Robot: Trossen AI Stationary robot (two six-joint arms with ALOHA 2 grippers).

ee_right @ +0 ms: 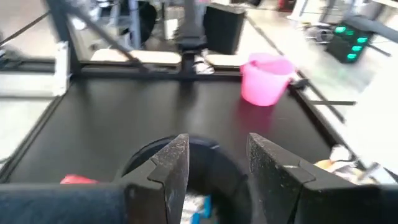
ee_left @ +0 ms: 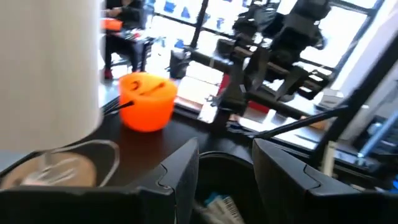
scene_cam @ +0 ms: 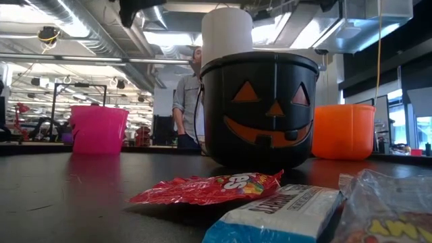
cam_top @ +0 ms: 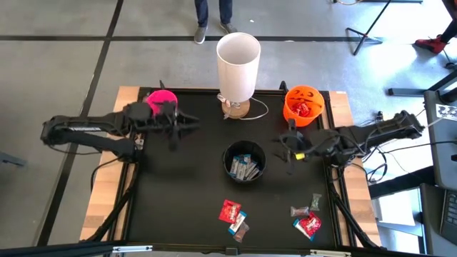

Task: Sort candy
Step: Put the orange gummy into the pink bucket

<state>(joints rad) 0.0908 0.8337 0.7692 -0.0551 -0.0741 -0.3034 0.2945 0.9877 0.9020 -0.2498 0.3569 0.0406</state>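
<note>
Near edge — loose candy (cam_top: 233, 214) is lying in two small clusters on the black table (cam_top: 178, 193): red packets, a blue-and-white bar, brownish wrappers; a second group (cam_top: 307, 218) is sitting toward the right.

Centre — the black pumpkin bucket (cam_top: 244, 160) is holding several silvery bars. The left gripper (cam_top: 187, 123) and right gripper (cam_top: 284, 146) are hovering on either side of it, each with fingers apart and nothing between them.

Far side — the pink cup (cam_top: 160, 98), the white cylinder (cam_top: 238, 66) and the orange pumpkin bucket (cam_top: 303, 104), the last holding red packets.

Step, as judged: between picks — sorting is partly done. Next move is calling for one arm to be reaching back to the near clusters and closing on a single sweet.
</note>
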